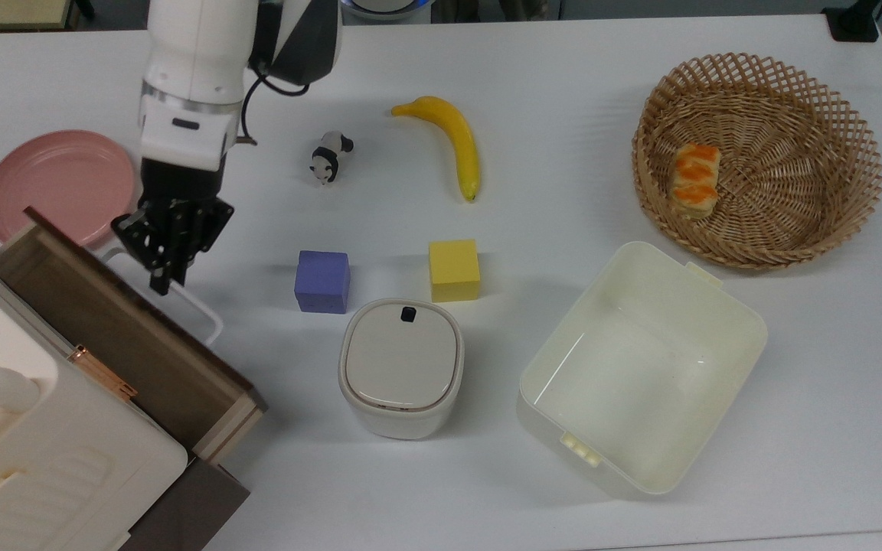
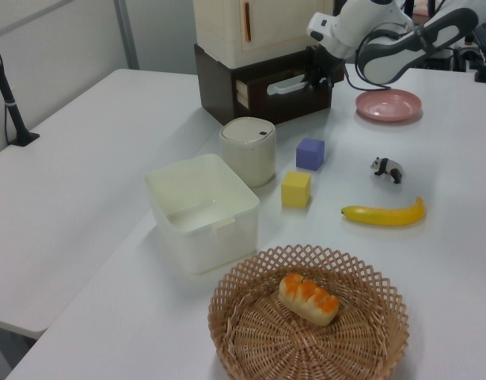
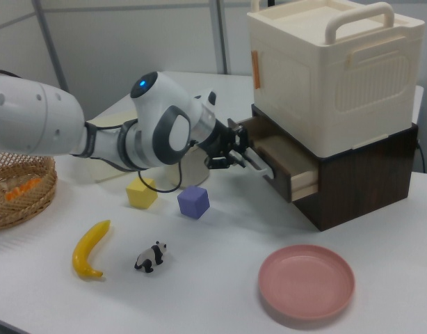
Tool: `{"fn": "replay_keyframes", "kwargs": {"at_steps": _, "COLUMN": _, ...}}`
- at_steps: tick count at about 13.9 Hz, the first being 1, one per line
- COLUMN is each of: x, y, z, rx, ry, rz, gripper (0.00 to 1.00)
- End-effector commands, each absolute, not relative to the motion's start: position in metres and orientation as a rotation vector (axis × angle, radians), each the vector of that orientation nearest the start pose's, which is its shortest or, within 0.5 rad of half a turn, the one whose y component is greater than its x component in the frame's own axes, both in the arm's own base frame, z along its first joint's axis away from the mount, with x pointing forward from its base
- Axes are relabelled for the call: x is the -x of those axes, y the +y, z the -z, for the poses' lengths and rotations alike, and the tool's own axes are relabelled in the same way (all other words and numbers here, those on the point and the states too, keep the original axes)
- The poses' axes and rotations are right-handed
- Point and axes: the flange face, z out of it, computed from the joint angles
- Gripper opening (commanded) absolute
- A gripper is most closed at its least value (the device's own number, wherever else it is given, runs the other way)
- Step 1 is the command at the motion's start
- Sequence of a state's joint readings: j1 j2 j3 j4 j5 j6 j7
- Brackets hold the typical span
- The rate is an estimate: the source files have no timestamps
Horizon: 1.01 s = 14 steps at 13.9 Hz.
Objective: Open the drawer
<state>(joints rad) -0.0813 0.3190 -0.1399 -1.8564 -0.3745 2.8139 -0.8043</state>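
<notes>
Gripper (image 1: 166, 260), closed on the white loop handle (image 1: 197, 302), is seen at the half-open drawer (image 1: 115, 337)'s front, so travel runs straight out from the cabinet.

The top view looks almost straight down on the white table (image 1: 563, 69), with the wicker basket (image 1: 862, 145) at the top view's right and the drawer cabinet (image 1: 181, 505) in its lower left corner. The left view stands at the basket (image 2: 385, 301) end, low and oblique, facing along the table toward the cabinet (image 2: 219, 99) far off. The right view sits near the opposite end, close to the pink plate (image 3: 307, 282) and cabinet (image 3: 366, 181), facing back. All three share the banana (image 1: 452, 141) and the two cubes.
</notes>
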Motion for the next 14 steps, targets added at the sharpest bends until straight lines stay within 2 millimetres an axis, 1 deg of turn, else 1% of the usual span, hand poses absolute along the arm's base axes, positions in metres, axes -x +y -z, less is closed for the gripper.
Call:
{"fn": "replay_keyframes", "kwargs": {"at_steps": 1, "x": -0.617, "y": -0.092, "z": -0.431, "rx": -2.291, "ry": 1.183, "rz": -0.546, "gripper": 0.17}}
{"fn": "replay_keyframes", "kwargs": {"at_steps": 2, "x": -0.615, "y": -0.091, "z": -0.429, "rx": -2.296, "ry": 1.185, "rz": -0.541, "gripper": 0.17}}
{"fn": "replay_keyframes", "kwargs": {"at_steps": 3, "x": -0.614, "y": -0.084, "z": -0.431, "rx": -2.294, "ry": 1.196, "rz": -0.544, "gripper": 0.17}}
{"fn": "replay_keyframes", "kwargs": {"at_steps": 4, "x": -0.611, "y": -0.083, "z": -0.427, "rx": -2.303, "ry": 1.199, "rz": -0.531, "gripper": 0.17}}
{"fn": "replay_keyframes", "kwargs": {"at_steps": 5, "x": -0.608, "y": -0.082, "z": -0.430, "rx": -2.301, "ry": 1.201, "rz": -0.535, "gripper": 0.17}}
{"fn": "replay_keyframes", "kwargs": {"at_steps": 6, "x": -0.604, "y": -0.082, "z": -0.427, "rx": -2.309, "ry": 1.203, "rz": -0.527, "gripper": 0.22}}
{"fn": "replay_keyframes", "kwargs": {"at_steps": 7, "x": -0.605, "y": -0.077, "z": -0.426, "rx": -2.313, "ry": 1.202, "rz": -0.532, "gripper": 0.49}}
{"fn": "replay_keyframes", "kwargs": {"at_steps": 8, "x": -0.606, "y": -0.073, "z": -0.425, "rx": -2.344, "ry": 1.166, "rz": -0.540, "gripper": 0.79}}
{"fn": "replay_keyframes", "kwargs": {"at_steps": 9, "x": -0.606, "y": -0.071, "z": -0.425, "rx": -2.386, "ry": 1.105, "rz": -0.557, "gripper": 0.93}}
{"fn": "replay_keyframes", "kwargs": {"at_steps": 10, "x": -0.607, "y": -0.068, "z": -0.425, "rx": -2.405, "ry": 1.075, "rz": -0.568, "gripper": 1.00}}
{"fn": "replay_keyframes", "kwargs": {"at_steps": 11, "x": -0.607, "y": -0.061, "z": -0.426, "rx": -2.408, "ry": 1.073, "rz": -0.579, "gripper": 1.00}}
{"fn": "replay_keyframes", "kwargs": {"at_steps": 12, "x": -0.608, "y": -0.058, "z": -0.428, "rx": -2.425, "ry": 1.048, "rz": -0.587, "gripper": 1.00}}
{"fn": "replay_keyframes", "kwargs": {"at_steps": 14, "x": -0.610, "y": -0.058, "z": -0.439, "rx": -2.519, "ry": 0.891, "rz": -0.581, "gripper": 1.00}}
